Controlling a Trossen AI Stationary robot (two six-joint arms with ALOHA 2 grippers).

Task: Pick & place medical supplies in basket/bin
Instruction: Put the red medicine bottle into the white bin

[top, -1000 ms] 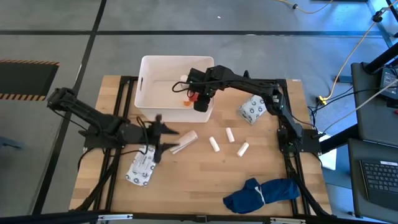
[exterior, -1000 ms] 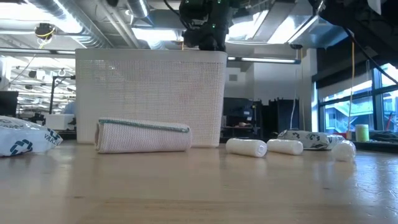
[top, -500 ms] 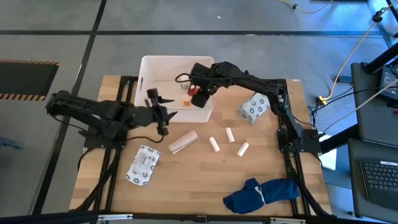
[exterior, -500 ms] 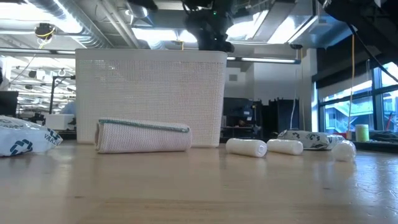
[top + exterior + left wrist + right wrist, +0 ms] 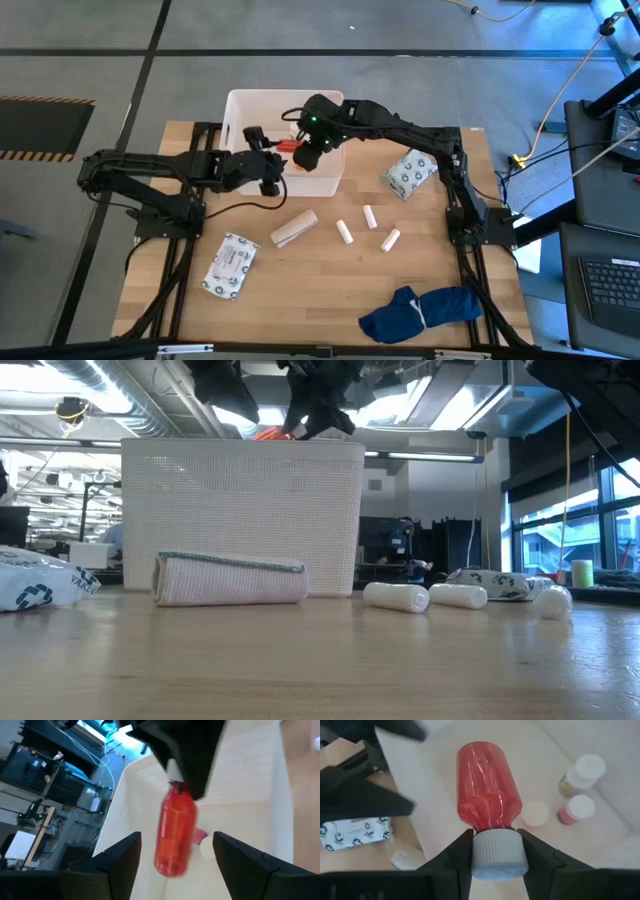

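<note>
Right wrist view: my right gripper (image 5: 496,851) clamps the translucent red plastic bottle (image 5: 487,785) by its white cap, above the white rectangular plastic tub (image 5: 240,108). Left gripper (image 5: 172,855) gapes beside it. Next I'd release.

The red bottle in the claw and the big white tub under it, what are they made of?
The red bottle looks like clear tinted plastic: light passes through it and its wall shines. Its white cap, clamped by the right gripper, looks like matte opaque plastic. The white tub seems moulded plastic, with a fine grid texture on its side.
</note>
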